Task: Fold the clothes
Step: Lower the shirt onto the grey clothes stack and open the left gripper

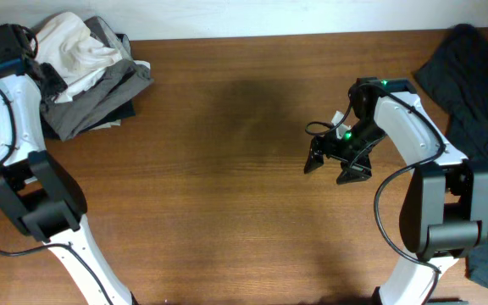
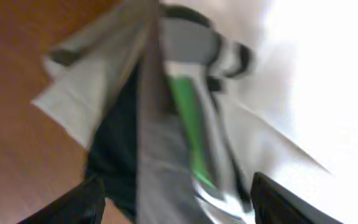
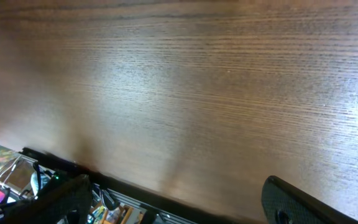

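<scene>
Right up against my left wrist camera is the clothes pile (image 2: pixel 160 155): grey and white fabric over something dark, with a green strip (image 2: pixel 188 124) running through it. That shot is pretty blurry, so I can't tell what the green bit actually is. My left gripper (image 2: pixel 179 208) has its fingers spread wide just over the heap, nothing pinched between them.

From overhead, that pile sits at the far left corner of the table (image 1: pixel 227 169), with a white garment (image 1: pixel 74 42) bunched on top of a grey one (image 1: pixel 100 93). A separate dark garment (image 1: pixel 473 76) is draped over the right edge, well apart from the pile.

My right gripper (image 1: pixel 333 169) hangs over bare wood right of the middle, fingers apart and empty. Its wrist cam is basically all wood grain.
</scene>
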Controlling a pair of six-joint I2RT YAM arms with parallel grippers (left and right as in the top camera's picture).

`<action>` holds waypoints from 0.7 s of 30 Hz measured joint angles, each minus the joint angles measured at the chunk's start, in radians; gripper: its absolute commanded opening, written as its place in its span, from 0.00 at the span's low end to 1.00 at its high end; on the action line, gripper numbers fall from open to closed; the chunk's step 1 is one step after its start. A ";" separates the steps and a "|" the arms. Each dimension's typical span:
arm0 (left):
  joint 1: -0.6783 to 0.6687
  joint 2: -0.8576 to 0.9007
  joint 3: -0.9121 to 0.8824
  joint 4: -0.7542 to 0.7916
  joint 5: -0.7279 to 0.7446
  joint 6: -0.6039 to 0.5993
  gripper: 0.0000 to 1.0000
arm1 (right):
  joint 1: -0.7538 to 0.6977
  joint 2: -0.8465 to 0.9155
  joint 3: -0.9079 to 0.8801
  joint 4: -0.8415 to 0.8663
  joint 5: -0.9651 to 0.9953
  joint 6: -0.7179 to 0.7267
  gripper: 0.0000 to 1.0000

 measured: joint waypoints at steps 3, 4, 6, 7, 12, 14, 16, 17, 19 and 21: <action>0.000 -0.011 0.000 -0.005 0.087 0.000 0.75 | 0.000 0.000 0.000 0.000 0.000 0.000 0.90; 0.000 -0.011 0.000 -0.005 0.101 0.000 0.75 | 0.000 0.000 0.000 0.000 0.000 -0.001 0.91; 0.000 -0.010 0.000 -0.002 0.112 0.005 0.76 | 0.000 0.000 0.000 0.000 0.000 0.000 0.91; 0.000 -0.010 0.000 0.003 0.120 0.010 0.76 | 0.000 0.000 0.000 0.000 0.000 -0.001 0.90; 0.001 0.050 0.002 0.053 0.195 0.034 0.76 | 0.000 0.000 0.000 0.000 0.000 -0.004 0.91; 0.001 0.093 0.002 0.056 0.217 0.039 0.75 | 0.000 0.000 0.000 0.000 0.000 -0.004 0.91; 0.003 0.106 0.002 0.057 0.225 0.039 0.60 | 0.000 0.000 0.000 0.001 0.000 -0.007 0.91; 0.005 0.107 0.004 0.056 0.230 0.039 0.43 | 0.000 0.000 0.000 0.001 0.000 -0.007 0.90; 0.005 0.107 0.006 0.055 0.240 0.045 0.01 | 0.000 0.000 0.000 0.001 0.000 -0.008 0.91; 0.004 0.107 0.006 0.048 0.240 0.043 0.00 | 0.000 0.000 0.000 0.001 0.000 -0.010 0.91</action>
